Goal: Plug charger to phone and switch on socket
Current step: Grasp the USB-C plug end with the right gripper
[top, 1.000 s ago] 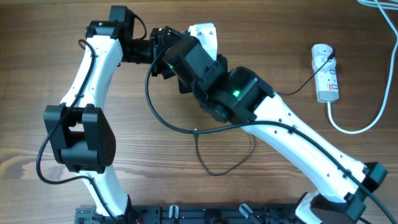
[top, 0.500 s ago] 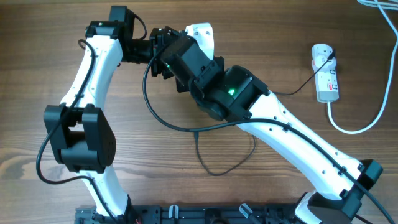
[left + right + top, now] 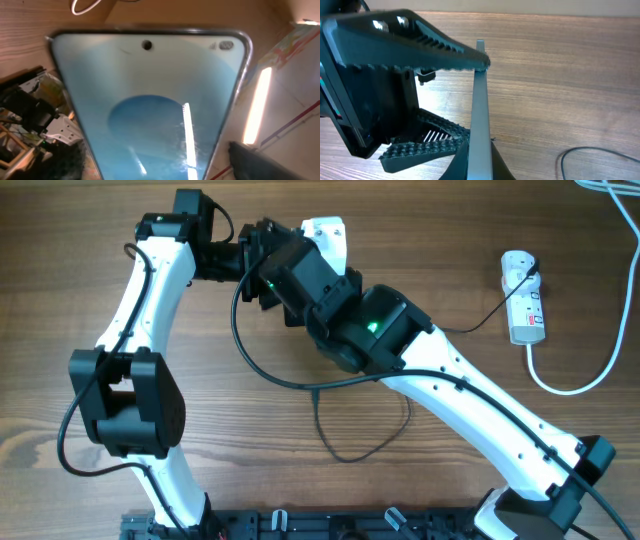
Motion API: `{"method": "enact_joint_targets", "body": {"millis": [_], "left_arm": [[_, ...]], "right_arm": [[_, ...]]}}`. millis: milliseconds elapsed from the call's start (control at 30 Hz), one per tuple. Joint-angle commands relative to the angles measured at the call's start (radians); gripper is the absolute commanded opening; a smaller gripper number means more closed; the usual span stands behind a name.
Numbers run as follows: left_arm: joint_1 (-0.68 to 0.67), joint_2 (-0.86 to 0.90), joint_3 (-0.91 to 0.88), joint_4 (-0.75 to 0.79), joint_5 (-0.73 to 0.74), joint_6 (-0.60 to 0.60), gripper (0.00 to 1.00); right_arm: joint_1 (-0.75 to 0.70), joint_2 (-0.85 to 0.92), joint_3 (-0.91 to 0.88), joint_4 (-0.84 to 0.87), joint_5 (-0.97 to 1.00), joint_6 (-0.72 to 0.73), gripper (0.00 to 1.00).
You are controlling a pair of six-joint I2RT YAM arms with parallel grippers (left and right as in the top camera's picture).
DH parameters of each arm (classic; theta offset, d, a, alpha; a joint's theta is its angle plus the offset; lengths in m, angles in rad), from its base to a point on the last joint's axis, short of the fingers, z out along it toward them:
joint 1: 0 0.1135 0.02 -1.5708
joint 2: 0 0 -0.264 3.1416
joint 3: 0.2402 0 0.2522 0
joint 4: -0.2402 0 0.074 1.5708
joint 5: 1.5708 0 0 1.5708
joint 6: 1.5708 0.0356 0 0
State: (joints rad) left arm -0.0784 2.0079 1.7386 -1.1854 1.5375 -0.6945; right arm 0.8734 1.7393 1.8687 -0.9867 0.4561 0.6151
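My right gripper (image 3: 480, 165) is shut on the phone (image 3: 480, 105), which that view shows edge-on. The phone's teal screen (image 3: 150, 100) fills the left wrist view, and overhead a white part of my right gripper shows at the top centre. My left gripper (image 3: 252, 262) is open, one serrated finger (image 3: 420, 50) on each side of the phone, with a small gap at the right finger (image 3: 260, 162). The charger (image 3: 330, 435) is a thin black cable looping on the table, its plug (image 3: 533, 272) in the white socket (image 3: 525, 298) at the right. Its connector end is hidden.
The socket's thick white cord (image 3: 600, 370) curves off to the top right edge. Both arms cross over the upper middle of the wooden table (image 3: 60, 330). A loop of the black cable lies at the lower right of the right wrist view (image 3: 580, 152).
My right arm and the phone have shifted slightly left toward the left gripper. The cable, socket and left arm have barely moved.
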Motion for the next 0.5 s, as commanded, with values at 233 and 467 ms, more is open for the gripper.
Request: {"method": "enact_joint_targets", "body": {"millis": [233, 467], "left_arm": [[-0.003, -0.036, 0.020, 0.000, -0.015, 0.002, 1.00], [-0.003, -0.036, 0.020, -0.001, -0.020, 0.001, 0.79]], "right_arm": [[0.002, -0.049, -0.005, 0.002, 0.100, 1.005, 0.04], [0.002, -0.049, -0.005, 0.001, 0.067, 1.341, 0.04]]}}
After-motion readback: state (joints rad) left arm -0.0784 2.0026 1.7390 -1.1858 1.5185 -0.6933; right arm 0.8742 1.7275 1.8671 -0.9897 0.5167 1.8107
